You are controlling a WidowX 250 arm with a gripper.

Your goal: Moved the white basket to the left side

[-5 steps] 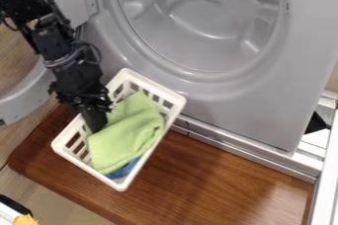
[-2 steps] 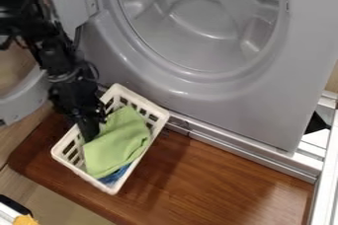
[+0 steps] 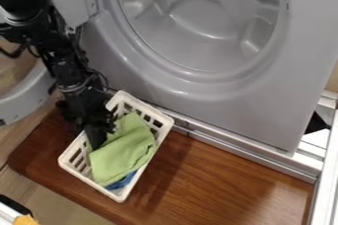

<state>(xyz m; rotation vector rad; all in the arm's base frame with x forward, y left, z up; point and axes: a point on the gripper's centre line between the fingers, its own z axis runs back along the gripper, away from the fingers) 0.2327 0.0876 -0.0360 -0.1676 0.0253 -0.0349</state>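
The gripper (image 3: 97, 142) hangs down at the upper left side of the white basket (image 3: 142, 183), its tip inside the basket over the left wall. Whether its fingers grip the wall is hidden by the dark hand. The basket lies at a diagonal on the left part of the brown wooden board. A green cloth (image 3: 123, 151) fills much of it, with a blue cloth (image 3: 121, 181) showing at its lower end.
The grey machine front (image 3: 191, 88) with its round opening stands right behind the basket. Its open door (image 3: 23, 98) is at the left. The wooden board (image 3: 224, 184) extends to the right, up to a white metal rail (image 3: 323, 179).
The basket, with its cloths, first shifted left and down, then slightly back right and down. The gripper has moved slightly downward alongside it.
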